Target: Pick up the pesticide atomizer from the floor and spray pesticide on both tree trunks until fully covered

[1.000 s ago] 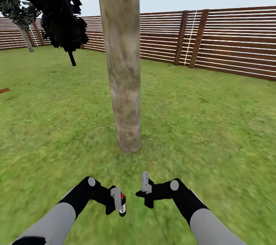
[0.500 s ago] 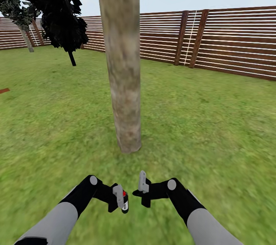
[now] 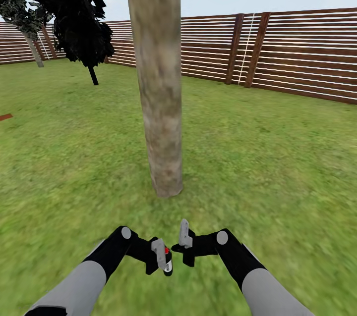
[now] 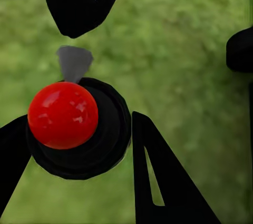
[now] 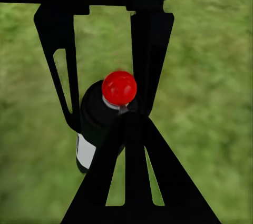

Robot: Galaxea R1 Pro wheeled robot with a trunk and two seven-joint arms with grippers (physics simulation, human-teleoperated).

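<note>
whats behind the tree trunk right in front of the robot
Behind the tree trunk lie grass and the slatted wooden fence, with sky above. The strip of lawn and fence directly behind the trunk is covered.

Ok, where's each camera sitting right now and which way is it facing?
Head view: on the head, facing forward and down at the trunk, grass and fence; both arms show, the left gripper holding the atomizer.
Left wrist view: on the left arm, looking along its fingers at the atomizer's red cap over grass.
Right wrist view: on the right arm, looking past the right gripper at the atomizer.
All three share the atomizer.
</note>
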